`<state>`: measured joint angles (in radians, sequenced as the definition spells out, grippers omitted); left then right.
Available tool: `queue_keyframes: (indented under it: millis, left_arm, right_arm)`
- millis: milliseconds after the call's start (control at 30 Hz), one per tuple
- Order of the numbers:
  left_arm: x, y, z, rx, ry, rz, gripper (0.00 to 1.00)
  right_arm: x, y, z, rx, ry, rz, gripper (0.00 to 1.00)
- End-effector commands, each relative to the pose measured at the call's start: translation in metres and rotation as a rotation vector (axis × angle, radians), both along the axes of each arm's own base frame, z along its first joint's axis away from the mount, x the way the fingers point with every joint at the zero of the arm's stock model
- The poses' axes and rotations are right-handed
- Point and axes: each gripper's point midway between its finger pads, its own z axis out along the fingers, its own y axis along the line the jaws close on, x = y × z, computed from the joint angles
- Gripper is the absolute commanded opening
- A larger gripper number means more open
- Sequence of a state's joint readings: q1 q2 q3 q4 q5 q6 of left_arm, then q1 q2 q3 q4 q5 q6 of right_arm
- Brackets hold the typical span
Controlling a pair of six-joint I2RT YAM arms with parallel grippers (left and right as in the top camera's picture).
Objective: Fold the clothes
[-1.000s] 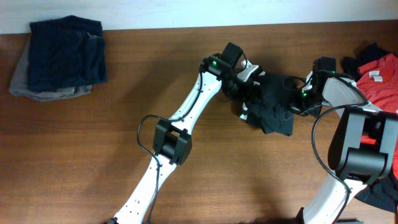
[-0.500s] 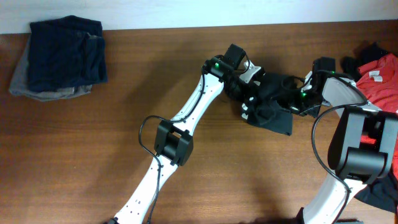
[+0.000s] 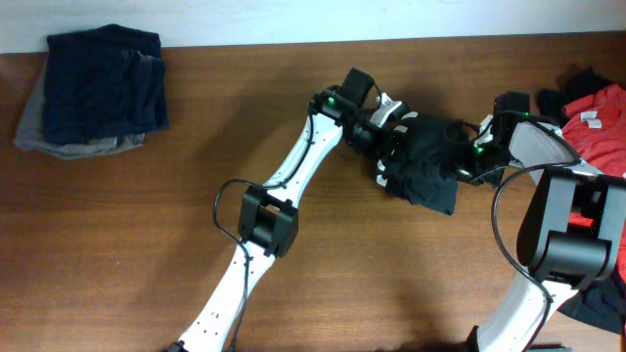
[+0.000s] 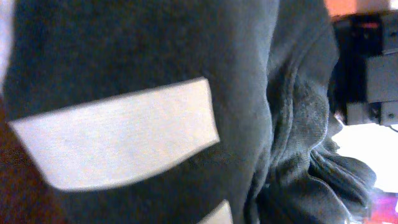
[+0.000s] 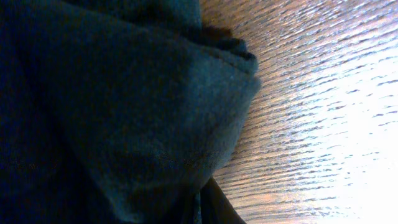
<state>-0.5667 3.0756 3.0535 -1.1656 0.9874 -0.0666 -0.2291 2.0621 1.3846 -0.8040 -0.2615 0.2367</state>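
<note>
A black garment with white stripes (image 3: pixel 427 164) lies bunched on the wooden table (image 3: pixel 196 225), right of centre. My left gripper (image 3: pixel 388 132) is at its left edge and my right gripper (image 3: pixel 468 156) is at its right edge, both sunk in the cloth, the left about half open and the right shut on it. In the left wrist view the black cloth (image 4: pixel 124 56) and a white stripe (image 4: pixel 118 143) fill the frame and hide the fingers. In the right wrist view the dark cloth (image 5: pixel 112 112) covers the left side, with a sliver of one finger (image 5: pixel 219 205) and bare table (image 5: pixel 323 93) beside it.
A folded stack of dark blue and grey clothes (image 3: pixel 96 90) sits at the back left corner. A pile of red and dark clothes (image 3: pixel 597 115) lies at the right edge, close behind the right arm, with more cloth (image 3: pixel 597 298) at the lower right.
My left gripper has barely moved, and the garment's lower edge lies about where it was. The right gripper has barely moved.
</note>
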Motion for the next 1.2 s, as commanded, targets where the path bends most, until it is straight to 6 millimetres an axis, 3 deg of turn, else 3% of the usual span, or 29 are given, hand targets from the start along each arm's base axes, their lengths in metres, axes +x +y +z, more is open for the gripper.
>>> queue_keyframes:
  millis: [0,133,267,367,500,533,567,600,633,667,867,1000,1033,1133,1167]
  left_arm:
    - [-0.025,-0.017,0.000,-0.066,0.053,-0.076,0.99]
    - [-0.043,-0.032,0.000,-0.066,0.053,-0.114,0.99]
    - [-0.047,-0.037,-0.003,-0.053,0.043,-0.122,0.99]
    - [-0.046,-0.040,-0.019,0.011,0.009,-0.101,0.90]
    - [-0.050,-0.044,-0.034,0.065,0.037,-0.072,0.89]
    - [-0.050,-0.044,-0.034,0.065,0.037,-0.071,0.75]
    - [-0.049,-0.044,-0.034,0.063,0.034,-0.072,0.55]
    - [-0.047,-0.044,-0.033,0.059,0.029,-0.069,0.16]
    - [-0.047,-0.045,-0.032,0.053,0.027,-0.071,0.05]
    - [-0.046,-0.045,-0.032,0.050,0.023,-0.070,0.00]
    - [-0.044,-0.047,-0.024,-0.008,0.008,-0.093,0.00]
    - [-0.023,-0.028,-0.019,-0.037,0.017,-0.058,0.00]
    - [-0.015,-0.022,-0.018,-0.038,0.015,-0.042,0.00]
    - [0.020,0.007,-0.006,-0.059,-0.027,0.023,0.00]
    - [0.030,0.015,-0.001,-0.068,-0.045,0.042,0.00]
  right_arm:
    - [0.001,0.008,-0.005,0.070,0.004,-0.009,0.11]
    - [0.003,0.014,-0.002,0.104,-0.006,-0.003,0.11]
    - [0.003,0.014,-0.002,0.108,-0.006,-0.003,0.11]
    - [0.004,0.019,0.000,0.135,-0.012,0.000,0.11]
    - [0.004,0.021,0.001,0.150,-0.015,0.001,0.11]
    - [0.004,0.021,0.001,0.151,-0.014,0.001,0.11]
    - [0.004,0.021,0.001,0.151,-0.012,0.000,0.11]
    - [0.004,0.021,0.001,0.151,-0.013,0.000,0.11]
    - [0.004,0.021,0.001,0.151,-0.013,0.000,0.11]
    - [0.004,0.021,0.001,0.152,-0.013,0.000,0.11]
    - [0.004,0.021,0.001,0.151,-0.013,0.000,0.11]
    - [0.004,0.020,0.001,0.147,-0.011,-0.002,0.13]
    - [0.003,0.019,0.001,0.147,-0.011,-0.004,0.15]
    - [0.001,0.007,-0.001,0.130,-0.002,-0.030,0.48]
    - [-0.001,0.003,-0.001,0.123,0.001,-0.039,0.64]
